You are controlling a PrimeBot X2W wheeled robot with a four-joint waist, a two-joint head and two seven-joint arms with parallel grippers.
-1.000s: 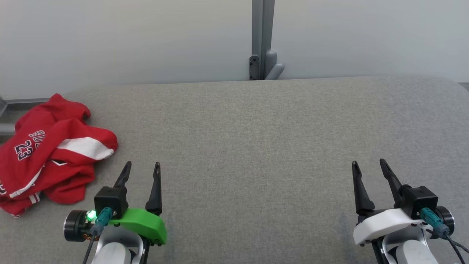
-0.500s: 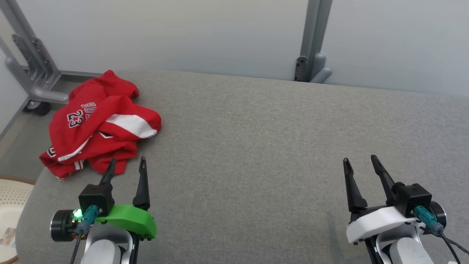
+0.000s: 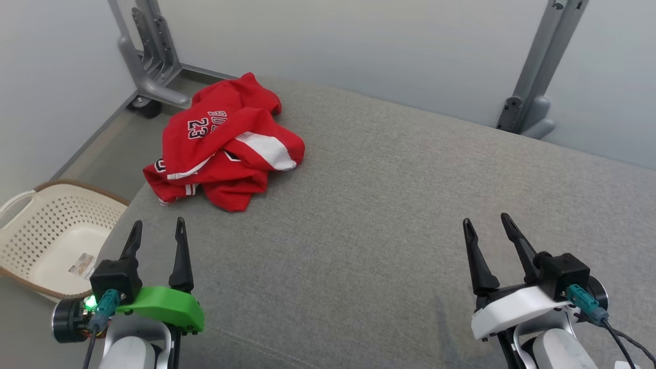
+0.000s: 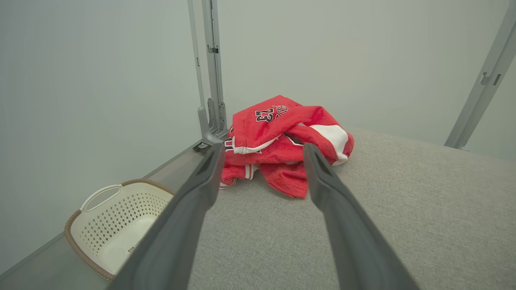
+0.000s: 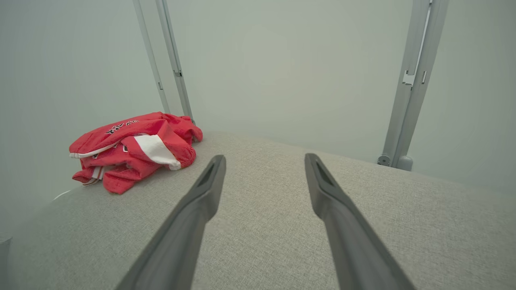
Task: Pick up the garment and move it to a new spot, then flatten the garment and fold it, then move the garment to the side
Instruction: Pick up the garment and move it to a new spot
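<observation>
The left gripper point(image 3: 158, 222) hangs over the soft grey cloth worktop point(image 3: 384, 205), fingers apart and empty. The right gripper point(image 3: 486, 219) is the same. The crumpled red and white garment point(image 3: 225, 143) lies at the worktop's far left corner.

You had soft, even, diffuse light in every view, bright enough to read the lettering on the red garment point(image 3: 225, 138). Shadows were faint: a pale smudge lay on the grey cushion point(image 3: 359, 205) beside the right gripper point(image 3: 486, 220). A small green light point(image 3: 91, 302) glowed crisply. On the left gripper point(image 4: 264, 147), the fingers point(image 4: 193, 209) blurred near the lens, and the metal post point(image 4: 479, 80) leaned at the wide-angle edge.
</observation>
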